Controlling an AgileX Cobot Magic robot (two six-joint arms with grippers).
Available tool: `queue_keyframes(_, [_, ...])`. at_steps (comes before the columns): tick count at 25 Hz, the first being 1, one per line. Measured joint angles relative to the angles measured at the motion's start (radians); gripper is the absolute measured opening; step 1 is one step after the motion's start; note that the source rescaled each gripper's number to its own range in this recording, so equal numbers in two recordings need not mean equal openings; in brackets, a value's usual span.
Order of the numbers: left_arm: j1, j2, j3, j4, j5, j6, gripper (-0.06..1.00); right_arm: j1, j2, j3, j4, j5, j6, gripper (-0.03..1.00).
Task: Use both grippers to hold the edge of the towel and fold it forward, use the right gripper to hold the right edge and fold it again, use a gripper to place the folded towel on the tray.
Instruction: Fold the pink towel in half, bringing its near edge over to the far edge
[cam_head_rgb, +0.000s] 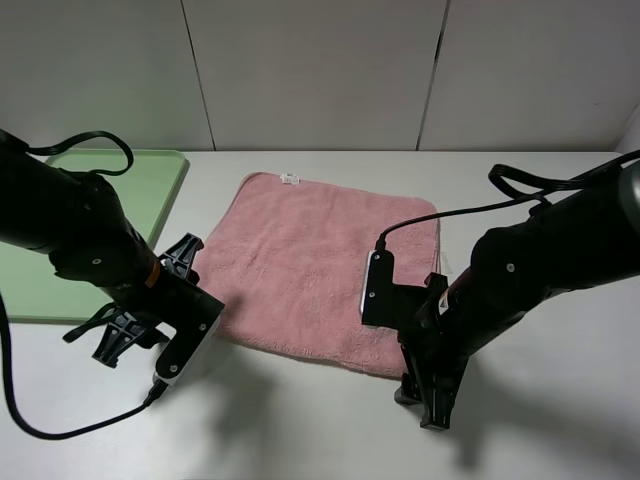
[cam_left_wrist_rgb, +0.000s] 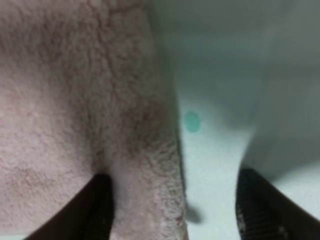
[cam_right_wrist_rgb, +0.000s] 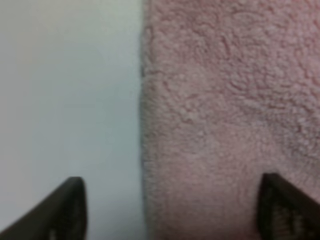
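A pink towel (cam_head_rgb: 320, 265) lies spread flat on the white table. My left gripper (cam_head_rgb: 205, 322) is low at the towel's near left corner. In the left wrist view it (cam_left_wrist_rgb: 180, 210) is open, one finger (cam_left_wrist_rgb: 100, 207) on the towel (cam_left_wrist_rgb: 75, 100) and the other on bare table, so its jaws straddle the edge. My right gripper (cam_head_rgb: 405, 335) is low at the near right corner. In the right wrist view it (cam_right_wrist_rgb: 175, 210) is open and straddles the towel's (cam_right_wrist_rgb: 225, 100) edge. The green tray (cam_head_rgb: 100, 220) lies at the far left.
The towel has a small white tag (cam_head_rgb: 290, 180) on its far edge. A grey partition wall (cam_head_rgb: 320, 70) runs behind the table. The left arm's black cable (cam_head_rgb: 60, 430) loops over the table's front left. A small green dot (cam_left_wrist_rgb: 192, 121) marks the table.
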Motion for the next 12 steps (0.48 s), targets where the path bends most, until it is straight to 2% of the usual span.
queue_keyframes(7, [0.0,0.004,0.002,0.0,0.01,0.0,0.39,0.0,0.002,0.0,-0.011,-0.007,0.0,0.46])
queue_keyframes(12, [0.0,0.006,0.003,0.003,0.012,0.0,0.18,0.0,0.002,0.0,-0.02,-0.007,0.0,0.32])
